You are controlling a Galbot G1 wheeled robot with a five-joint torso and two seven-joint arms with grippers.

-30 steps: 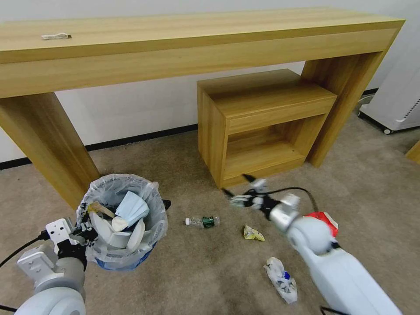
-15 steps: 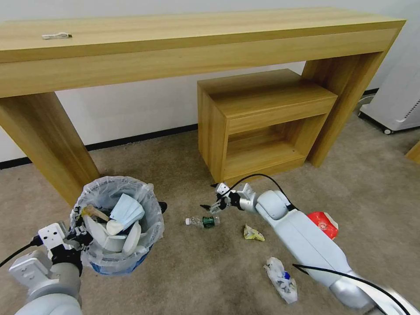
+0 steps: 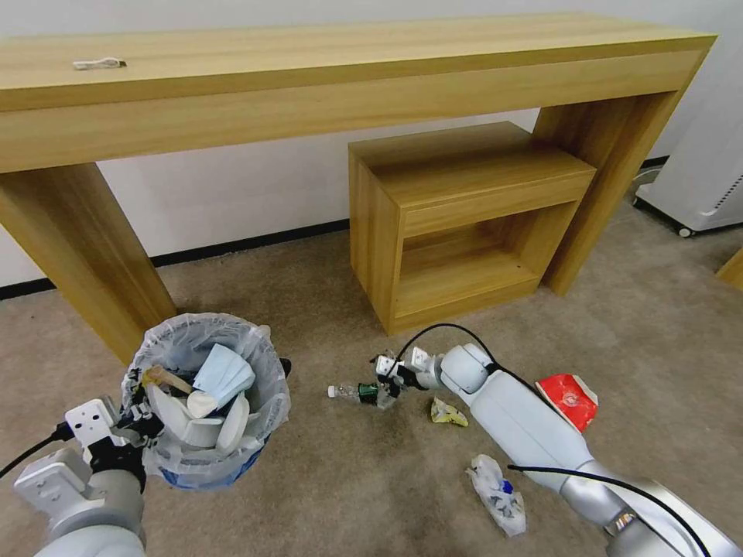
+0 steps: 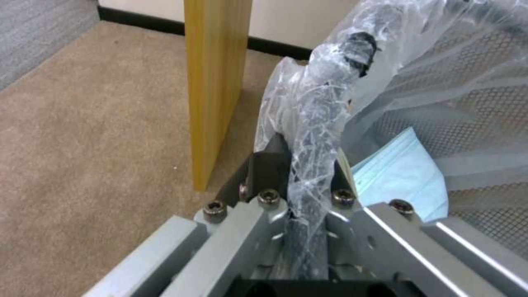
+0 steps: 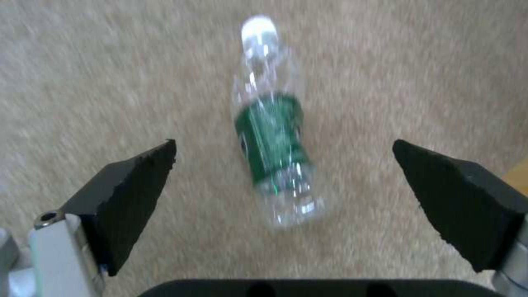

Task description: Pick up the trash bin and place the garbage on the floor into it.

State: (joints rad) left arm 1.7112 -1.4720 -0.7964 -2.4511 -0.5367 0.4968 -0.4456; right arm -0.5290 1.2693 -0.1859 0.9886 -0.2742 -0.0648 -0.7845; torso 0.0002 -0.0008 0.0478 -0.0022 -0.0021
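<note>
Two grippers busy: left gripper (image 4: 308, 198) clamped on small round blue bag-lined trash bin (image 3: 207, 387), right gripper (image 5: 283, 206) spread wide over clear green-labelled plastic bottle (image 5: 272, 144). Seemingly not touching yet. Next: lower, straddle, close.

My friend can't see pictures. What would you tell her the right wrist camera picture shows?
The right pincer is wide open over a clear plastic bottle with a green label, which lies on its side on the beige carpet floor. One black fingertip sits on each side of the bottle, and neither touches it.

No legible text on anything.
</note>
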